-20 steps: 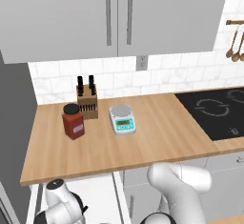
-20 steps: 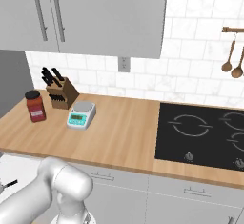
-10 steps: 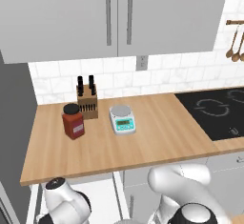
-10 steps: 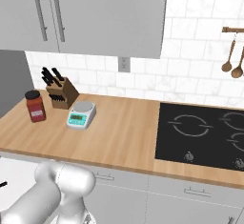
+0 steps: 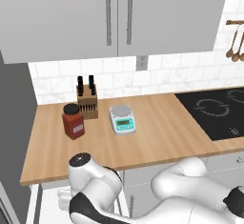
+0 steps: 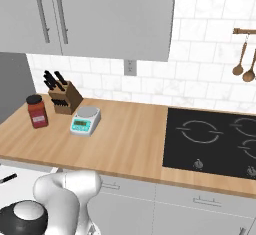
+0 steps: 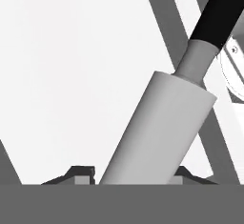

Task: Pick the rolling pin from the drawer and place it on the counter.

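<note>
Against the frame half a second back, I see the arm's white links sitting a little differently at the bottom of both base views, the round dark-capped joint showing higher at the bench edge in the left one; nothing on the bench (image 5: 157,137) has shifted, and the camera has not moved. The arm is folded low in front of the bench, its wrist reaching down to the left, below the wooden edge. From the hand camera I look along the rolling pin (image 7: 162,127); its pale barrel runs up from between the two dark fingertips (image 7: 81,174), which stand one at each side of it, and its black handle points to the upper right. The hand (image 7: 129,178) seems closed around the barrel, though I cannot tell whether the tips actually touch it. Behind the pin lies the flat white inside of the drawer (image 7: 71,75). In the right base view one black handle tip pokes out over the drawer's white floor at the lower left.
</note>
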